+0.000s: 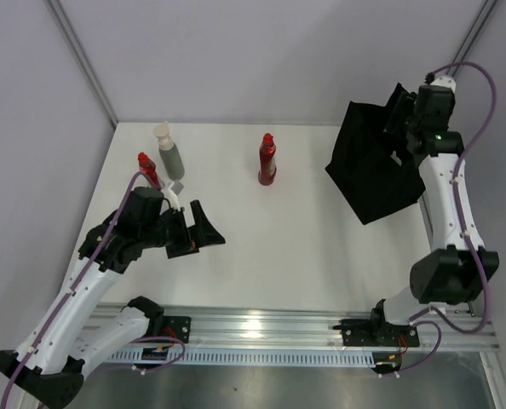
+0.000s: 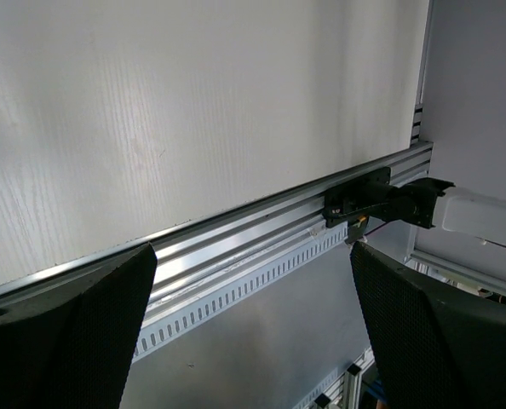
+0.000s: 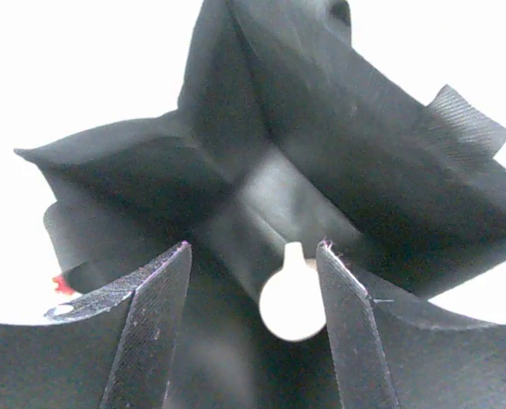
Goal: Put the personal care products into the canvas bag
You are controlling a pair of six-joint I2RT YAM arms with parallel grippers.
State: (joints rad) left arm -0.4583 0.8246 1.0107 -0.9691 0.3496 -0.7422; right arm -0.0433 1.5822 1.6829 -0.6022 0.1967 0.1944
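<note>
The black canvas bag (image 1: 372, 166) stands at the table's back right, its mouth open under my right gripper (image 3: 254, 247). Those jaws stand apart, and a beige bottle (image 3: 291, 302), seen cap-on, lies below them inside the bag (image 3: 338, 128), close against the right finger. An all-red bottle (image 1: 267, 160) stands upright at the back middle. At the back left are a grey-green bottle with a cream cap (image 1: 168, 153) and a smaller red-capped bottle (image 1: 147, 169). My left gripper (image 1: 204, 234) hangs open and empty just in front of those two; its wrist view (image 2: 253, 341) faces the table's near edge.
The white table (image 1: 278, 239) ends at an aluminium rail (image 1: 304, 328) along the near side, also in the left wrist view as the rail (image 2: 236, 247), with the right arm's base mount (image 2: 381, 200). Grey walls close in at the back and left.
</note>
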